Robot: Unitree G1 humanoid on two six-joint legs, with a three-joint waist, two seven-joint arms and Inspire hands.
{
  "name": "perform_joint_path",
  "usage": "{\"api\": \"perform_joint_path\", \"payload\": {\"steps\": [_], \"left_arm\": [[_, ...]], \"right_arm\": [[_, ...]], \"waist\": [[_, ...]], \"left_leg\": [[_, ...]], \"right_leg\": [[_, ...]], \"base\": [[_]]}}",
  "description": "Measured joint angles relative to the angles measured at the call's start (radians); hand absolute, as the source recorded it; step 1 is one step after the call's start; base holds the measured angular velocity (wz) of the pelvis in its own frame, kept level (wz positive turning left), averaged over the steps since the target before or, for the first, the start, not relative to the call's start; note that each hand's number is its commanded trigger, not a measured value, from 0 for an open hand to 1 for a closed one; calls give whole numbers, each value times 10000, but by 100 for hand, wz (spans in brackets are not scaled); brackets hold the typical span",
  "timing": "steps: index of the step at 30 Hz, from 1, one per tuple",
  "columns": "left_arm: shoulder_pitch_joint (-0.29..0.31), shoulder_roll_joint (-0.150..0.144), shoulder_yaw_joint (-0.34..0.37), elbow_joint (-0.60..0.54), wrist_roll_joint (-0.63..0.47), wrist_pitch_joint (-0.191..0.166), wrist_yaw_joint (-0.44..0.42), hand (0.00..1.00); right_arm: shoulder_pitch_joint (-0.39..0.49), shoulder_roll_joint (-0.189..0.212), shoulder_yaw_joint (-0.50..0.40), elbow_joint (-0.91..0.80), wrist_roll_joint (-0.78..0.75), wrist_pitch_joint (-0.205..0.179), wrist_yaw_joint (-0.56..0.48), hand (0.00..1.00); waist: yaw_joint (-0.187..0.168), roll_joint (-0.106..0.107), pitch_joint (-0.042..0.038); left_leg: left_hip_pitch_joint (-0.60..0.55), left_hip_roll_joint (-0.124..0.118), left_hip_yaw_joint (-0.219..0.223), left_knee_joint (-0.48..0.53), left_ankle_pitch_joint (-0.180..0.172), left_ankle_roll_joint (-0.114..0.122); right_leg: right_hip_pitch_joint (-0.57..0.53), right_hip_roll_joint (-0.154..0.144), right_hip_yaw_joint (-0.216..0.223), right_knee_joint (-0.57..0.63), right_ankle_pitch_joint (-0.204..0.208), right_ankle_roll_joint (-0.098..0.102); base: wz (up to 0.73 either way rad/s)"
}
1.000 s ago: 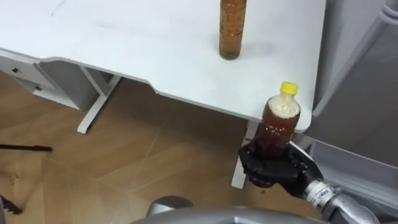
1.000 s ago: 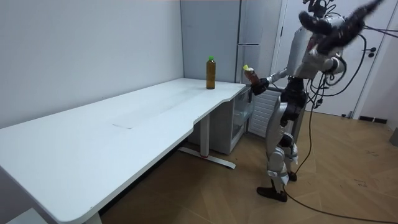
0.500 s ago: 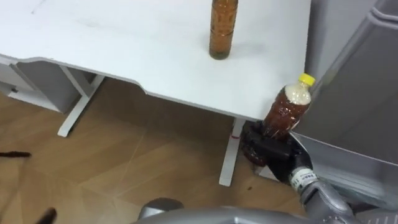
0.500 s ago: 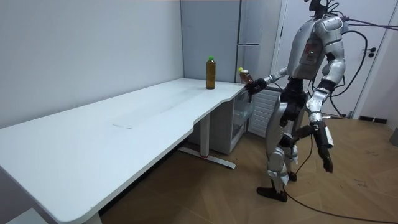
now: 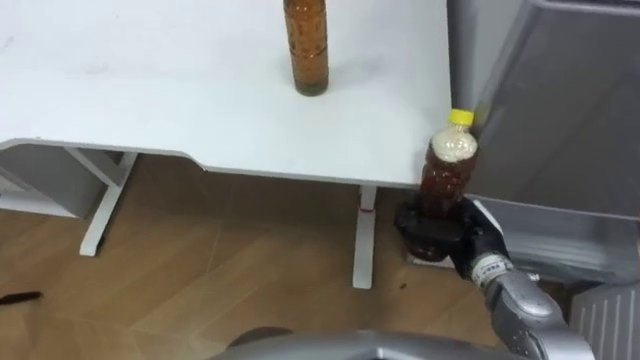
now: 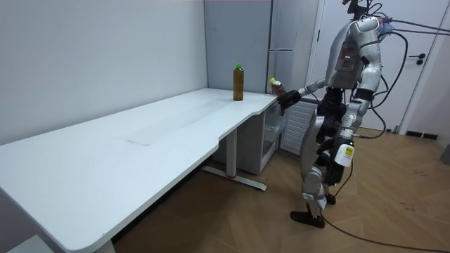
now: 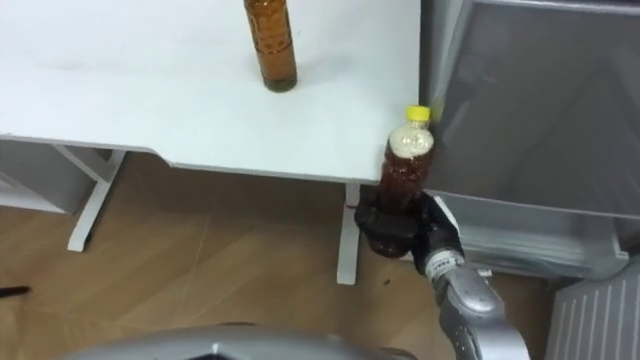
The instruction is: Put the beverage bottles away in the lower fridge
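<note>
Mid-carry, the right hand (image 5: 440,228), fingers curled round the yellow-capped bottle (image 5: 447,172), next needs lowering toward the fridge (image 5: 560,100) at two o'clock.

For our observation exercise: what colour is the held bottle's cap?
Yellow; the cap of the bottle shows best in the left eye view.

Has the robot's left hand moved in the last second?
Yes: the left hand dropped from head height to below the white table's top.
</note>
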Motion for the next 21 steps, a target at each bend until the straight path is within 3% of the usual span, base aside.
{"api": "perform_joint_path", "payload": {"steps": [5,10,13,17,21], "left_arm": [[-831,-133,-277,-19,1260,132,-408,0],[-1086,-278,-505,6,1315,151,-868,0],[-1152,-303,-465,327,1401,138,-1130,0],[-1122,-308,-415,431,1551,143,-1206,0],[-1061,-295,-371,448,1849,56,-1234,0]], "right_arm": [[-128,131,3,0,-659,-69,-669,100],[-250,223,68,-24,-1780,-449,-1667,100],[-248,482,67,-21,-2970,-685,-2655,100],[-227,496,33,165,-4430,-1283,-4232,100],[-461,532,-704,692,-5315,-2260,-6388,100]], "waist": [[-135,-41,7],[-124,-88,-13],[-243,-70,-16],[-292,-61,2],[-331,-82,11]], "left_leg": [[-177,-59,16,6,96,75],[-452,-43,231,13,146,128],[-578,-67,256,39,172,159],[-556,-106,265,-32,208,189],[-463,-105,313,-203,283,165]], "right_leg": [[-165,-57,49,-15,73,96],[-657,-96,266,170,86,108],[-780,-125,282,166,116,149],[-849,-146,430,204,148,172],[-848,-152,485,234,147,173]], "base": [[-1],[-12],[0],[-4],[-6]]}}
